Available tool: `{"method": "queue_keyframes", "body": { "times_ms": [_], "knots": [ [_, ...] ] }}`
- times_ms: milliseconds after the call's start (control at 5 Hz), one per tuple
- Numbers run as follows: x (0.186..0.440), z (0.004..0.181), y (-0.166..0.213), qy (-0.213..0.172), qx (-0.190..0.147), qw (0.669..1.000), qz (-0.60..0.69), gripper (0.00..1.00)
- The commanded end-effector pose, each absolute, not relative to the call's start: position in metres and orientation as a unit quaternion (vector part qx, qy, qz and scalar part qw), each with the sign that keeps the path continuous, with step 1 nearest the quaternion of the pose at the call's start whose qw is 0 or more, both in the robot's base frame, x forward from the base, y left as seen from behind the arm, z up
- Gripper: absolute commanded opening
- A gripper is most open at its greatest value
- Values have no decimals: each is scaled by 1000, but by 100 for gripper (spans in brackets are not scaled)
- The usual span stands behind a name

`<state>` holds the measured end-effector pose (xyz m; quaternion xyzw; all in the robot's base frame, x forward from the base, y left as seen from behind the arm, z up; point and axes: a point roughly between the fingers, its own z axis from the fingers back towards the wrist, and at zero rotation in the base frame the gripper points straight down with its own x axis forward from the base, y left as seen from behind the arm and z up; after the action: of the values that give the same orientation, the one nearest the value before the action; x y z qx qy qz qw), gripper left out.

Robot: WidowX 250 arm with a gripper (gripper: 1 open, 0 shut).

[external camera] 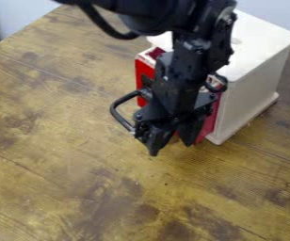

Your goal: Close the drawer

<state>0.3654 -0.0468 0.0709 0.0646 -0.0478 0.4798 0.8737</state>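
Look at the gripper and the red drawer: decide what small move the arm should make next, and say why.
Probably push toward the cabinet. The drawer looks to stand slightly out of its front, so it seems not fully shut. The gripper points down right at the outer side of the handle, so a short push there should slide the drawer in. Whether it touches the handle cannot be told.

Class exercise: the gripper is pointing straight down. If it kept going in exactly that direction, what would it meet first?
Most likely the wooden table. The gripper hangs fingers-down beside the black loop handle of the red drawer. From this one view, depth is unclear, so the handle's near bar might be struck first.
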Motion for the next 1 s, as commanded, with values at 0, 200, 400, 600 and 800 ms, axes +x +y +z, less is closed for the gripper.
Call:
{"method": "queue_keyframes", "body": {
  "times_ms": [0, 200, 400, 600, 800],
  "knots": [
    [380, 83, -28, -37, 34, 860, 508, 0],
    [381, 78, -34, -30, 2, 873, 487, 0],
    [378, 81, -46, -56, -15, 890, 452, 0],
    [375, 83, -44, -83, 1, 903, 421, 0],
    [372, 85, -43, -89, 30, 919, 382, 0]
  ]
}}
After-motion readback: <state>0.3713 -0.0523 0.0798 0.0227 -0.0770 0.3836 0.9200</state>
